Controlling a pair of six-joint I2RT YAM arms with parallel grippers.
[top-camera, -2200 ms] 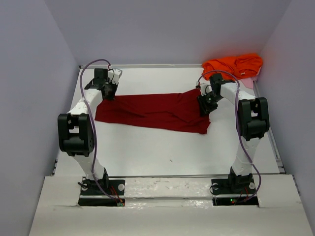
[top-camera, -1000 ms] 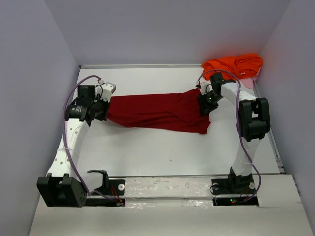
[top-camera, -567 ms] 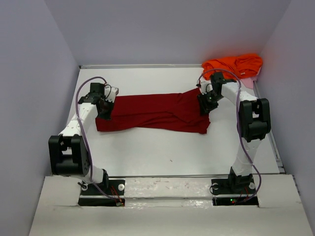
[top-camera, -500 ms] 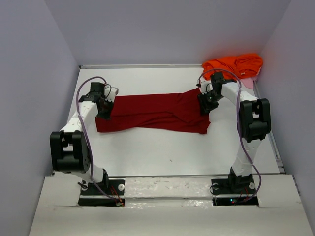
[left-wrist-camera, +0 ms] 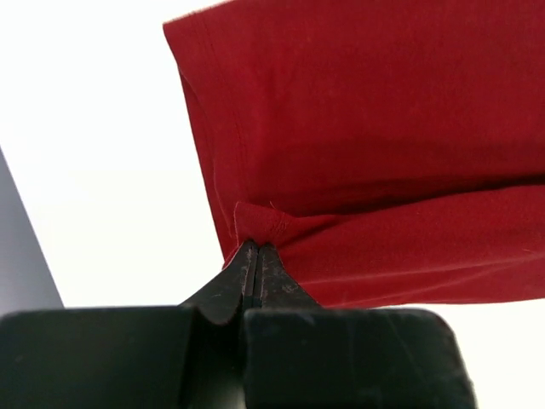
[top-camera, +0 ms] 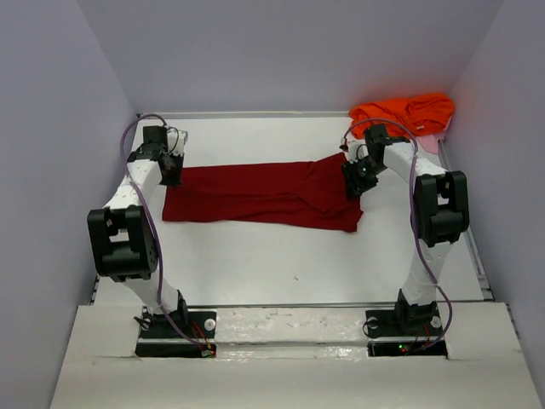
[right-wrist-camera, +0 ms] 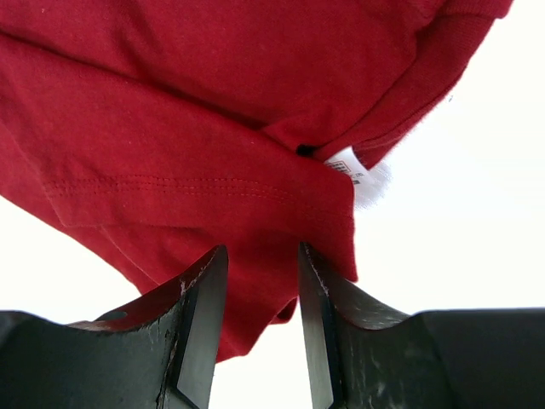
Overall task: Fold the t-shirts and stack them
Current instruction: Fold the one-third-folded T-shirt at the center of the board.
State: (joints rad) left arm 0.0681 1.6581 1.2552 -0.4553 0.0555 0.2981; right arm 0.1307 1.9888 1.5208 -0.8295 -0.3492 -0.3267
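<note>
The dark crimson t-shirt [top-camera: 264, 192] lies stretched left to right across the white table. My left gripper [top-camera: 169, 169] is at its left end. In the left wrist view this gripper [left-wrist-camera: 255, 249] is shut on a small pinch of the shirt's [left-wrist-camera: 383, 128] hem. My right gripper [top-camera: 354, 181] hovers over the shirt's right end. Its jaws [right-wrist-camera: 262, 256] stand open, straddling the red cloth [right-wrist-camera: 170, 111] near a white label [right-wrist-camera: 356, 175]. The bright orange t-shirt [top-camera: 404, 112] lies crumpled in the far right corner.
Lavender walls [top-camera: 68, 128] close in the table on the left, back and right. A pink patch [top-camera: 431, 143] shows under the orange shirt. A metal rail [top-camera: 477, 256] runs along the table's right edge.
My left gripper has swung toward the back left with the hem in it, drawing the shirt's left end out wider. The right arm has stayed put.
</note>
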